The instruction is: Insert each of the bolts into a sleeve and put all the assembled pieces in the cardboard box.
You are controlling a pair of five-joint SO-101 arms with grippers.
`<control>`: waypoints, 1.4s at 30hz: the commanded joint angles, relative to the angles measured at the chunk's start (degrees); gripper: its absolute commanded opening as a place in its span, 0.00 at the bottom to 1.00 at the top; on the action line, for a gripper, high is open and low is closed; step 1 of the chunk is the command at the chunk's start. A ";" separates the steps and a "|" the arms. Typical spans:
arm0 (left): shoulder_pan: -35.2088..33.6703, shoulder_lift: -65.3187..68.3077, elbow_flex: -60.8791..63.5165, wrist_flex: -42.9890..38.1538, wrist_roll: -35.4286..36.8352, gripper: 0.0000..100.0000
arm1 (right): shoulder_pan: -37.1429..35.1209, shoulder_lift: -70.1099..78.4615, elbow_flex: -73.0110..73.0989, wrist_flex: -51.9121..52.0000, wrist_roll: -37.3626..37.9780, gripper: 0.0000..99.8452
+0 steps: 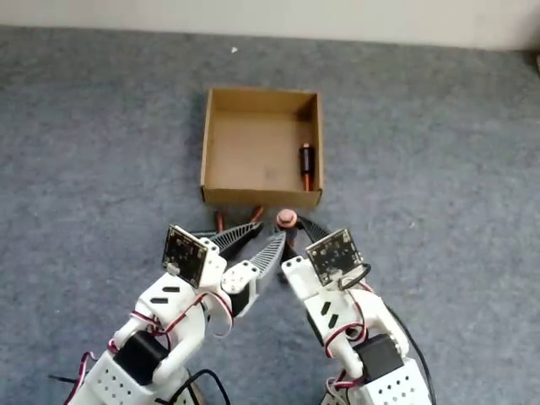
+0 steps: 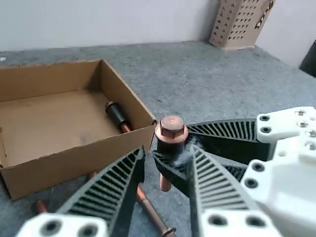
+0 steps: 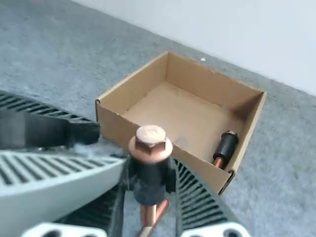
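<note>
Clamped in the right gripper [image 3: 148, 178]: a black sleeve [image 3: 149, 190] with a copper bolt [image 3: 150, 142] pushed through it. Held upright, hex head on top, bare shank poking out below the sleeve. Hangs just outside the near wall of the cardboard box [image 1: 253, 148], above the grey, carpet-like tabletop [image 1: 439, 169].

Close beside it, the left gripper [image 1: 270, 232]: open, dark ribbed fingers [image 2: 116, 190] partly spread, tips pointed toward the box and the held sleeve. In the left wrist view, frames the held bolt and the other arm's dark fingers between its own two. Cannot tell whether touching them or just short of them.

Inside the box: one assembled piece [image 1: 306, 166], bolt in sleeve, lying flat along the right-hand wall, with the black sleeve toward the far side and the copper shank toward the near wall.

On the tabletop in front of the box, beneath the two grippers: a loose bolt [image 2: 154, 213] lying flat, threaded shank bare. Toward the left arm's side, a second bolt end [image 1: 221, 221] poking out just by the near wall of the box.

Far behind the box in the left wrist view: a perforated wooden stand [image 2: 239, 22] against a pale wall [image 2: 98, 19].
</note>
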 commanded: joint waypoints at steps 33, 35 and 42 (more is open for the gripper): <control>-39.52 -0.04 4.53 10.64 -0.88 0.01 | 8.84 -0.75 -8.84 10.59 -7.91 0.00; -39.52 -0.04 4.53 10.64 -0.88 0.01 | 8.75 -0.66 -11.56 10.59 -7.82 0.00; -39.43 -0.04 4.53 10.64 -0.88 0.01 | 5.14 -0.66 -20.79 9.01 -2.46 0.00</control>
